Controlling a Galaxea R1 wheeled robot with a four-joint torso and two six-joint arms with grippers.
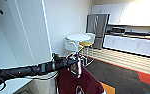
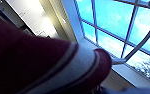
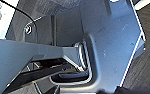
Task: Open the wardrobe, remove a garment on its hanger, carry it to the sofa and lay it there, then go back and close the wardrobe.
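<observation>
The left gripper (image 1: 74, 60), at the end of a black jointed arm reaching in from the left, is closed on the hanger (image 1: 74, 48), a slim white plastic loop whose curved hook rises just above it. Below hangs the jacket (image 1: 77, 82), dark red soft cloth with a white emblem on the chest too blurred to read; its ribbed collar (image 2: 73, 65) carries pale stripes. The open wardrobe (image 1: 23, 35) stands close on the left, smooth flat white panels with a dark rail inside. Beyond are a round white table (image 1: 78, 37), a yellow-topped stool (image 1: 85, 44), a steel fridge (image 1: 98, 25) and white kitchen cabinets (image 1: 131, 43). The right gripper's state I cannot tell.
</observation>
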